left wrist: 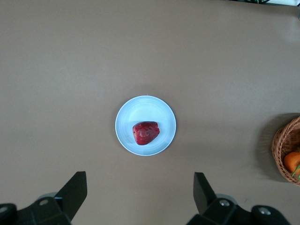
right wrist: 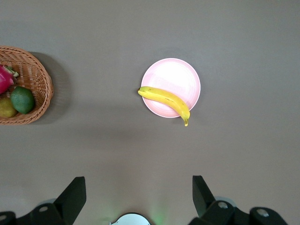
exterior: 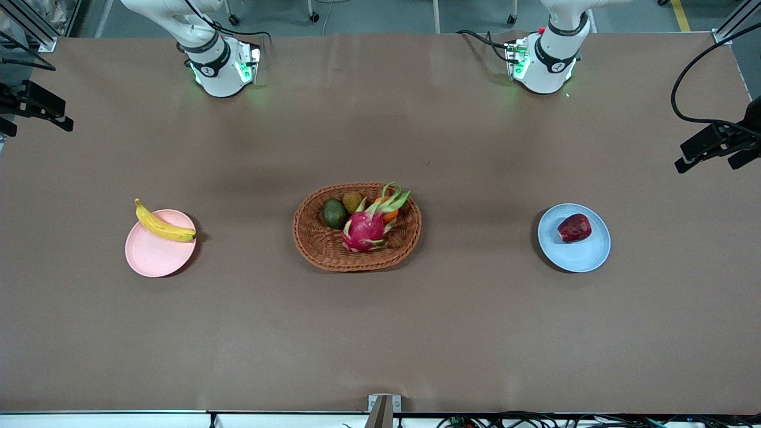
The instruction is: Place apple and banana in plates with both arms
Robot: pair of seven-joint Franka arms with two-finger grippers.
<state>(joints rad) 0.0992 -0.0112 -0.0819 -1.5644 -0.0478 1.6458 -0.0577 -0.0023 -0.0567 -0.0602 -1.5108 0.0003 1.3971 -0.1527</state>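
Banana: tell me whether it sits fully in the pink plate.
Not fully: the banana lies across the pink plate, its stem end overhanging the rim.

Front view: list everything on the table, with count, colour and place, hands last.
pink plate: one, toward the right arm's end.
banana: one, yellow, on the pink plate, both tips past its rim.
blue plate: one, toward the left arm's end.
apple: one, dark red, on the blue plate.
basket: one, brown wicker, between the plates.
dragon fruit: one, pink, in the basket.
green fruit: one, in the basket.
left hand: open, above the blue plate.
right hand: open, above the pink plate.
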